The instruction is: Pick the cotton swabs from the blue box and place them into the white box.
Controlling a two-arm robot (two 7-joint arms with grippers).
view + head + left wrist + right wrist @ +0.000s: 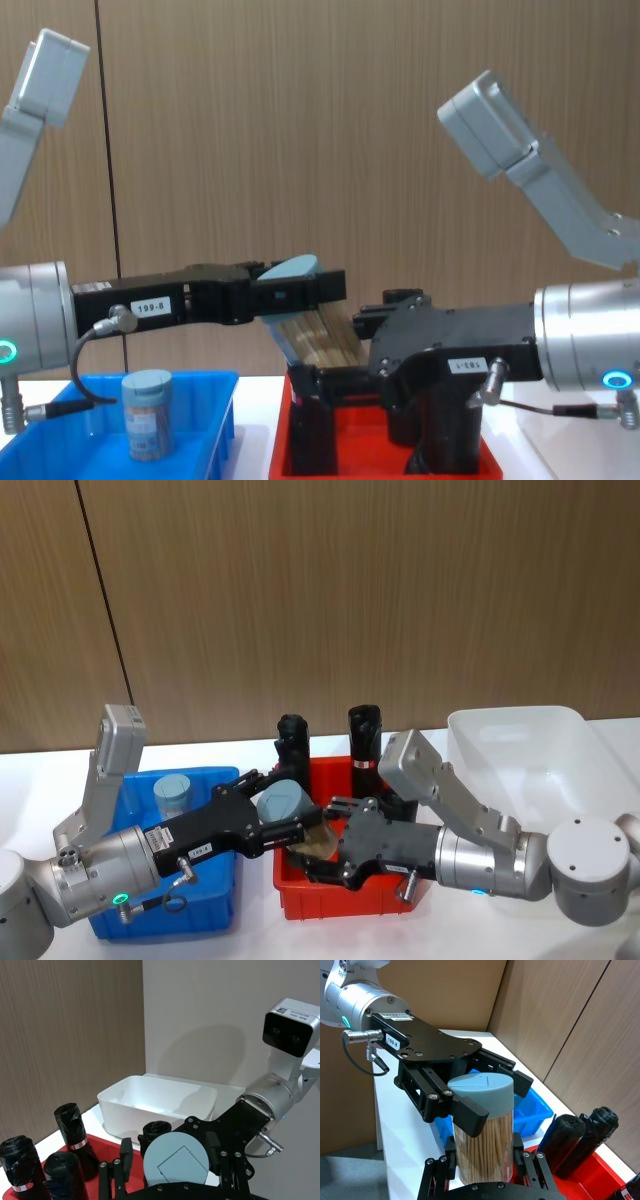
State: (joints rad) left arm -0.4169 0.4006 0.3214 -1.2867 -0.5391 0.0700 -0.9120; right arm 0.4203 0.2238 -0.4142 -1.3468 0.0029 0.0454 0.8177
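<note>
Mid-frame over red bin (pixel 340 905) | right gripper (pixel 283 808) pinching swab tub (pixel 281 802) | left gripper (pixel 322 840) grip: opening | second tub (pixel 172 793) in blue box (pixel 215 920) | white box (pixel 530 770) unfilled

Head overhead, chest sideways; both show blue box (pixel 215 900).
</note>
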